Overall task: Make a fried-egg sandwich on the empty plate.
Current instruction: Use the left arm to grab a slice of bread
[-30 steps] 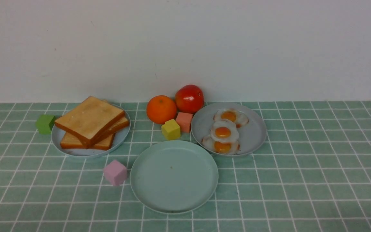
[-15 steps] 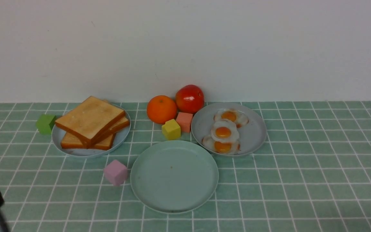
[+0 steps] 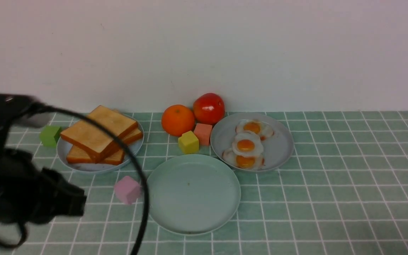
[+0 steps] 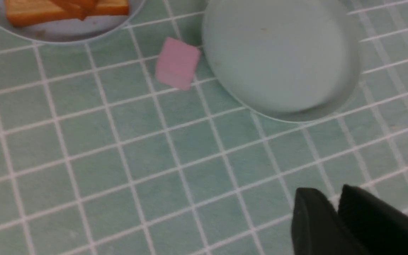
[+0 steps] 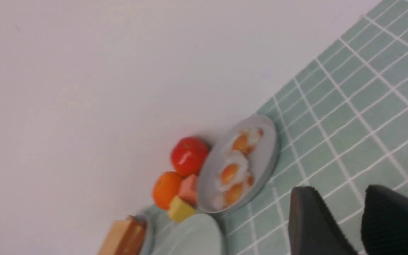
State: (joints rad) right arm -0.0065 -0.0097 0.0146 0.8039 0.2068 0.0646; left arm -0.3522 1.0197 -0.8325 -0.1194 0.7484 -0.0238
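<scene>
Fetching a toast slice is judged the step in hand. The left tool (image 4: 331,193), nearly closed and empty, is held over the front-left part of the counter (image 3: 331,198). It should be opened wide before the top slice of the toast stack (image 3: 99,134), toward the back-left, is gripped by its crust edges. The right tool (image 5: 342,193) is held open and empty. The empty plate (image 3: 193,198) lies bare mid-counter near the front edge. A pink cube (image 3: 127,189) just beside its left rim should be avoided; open room is left along the right side.
</scene>
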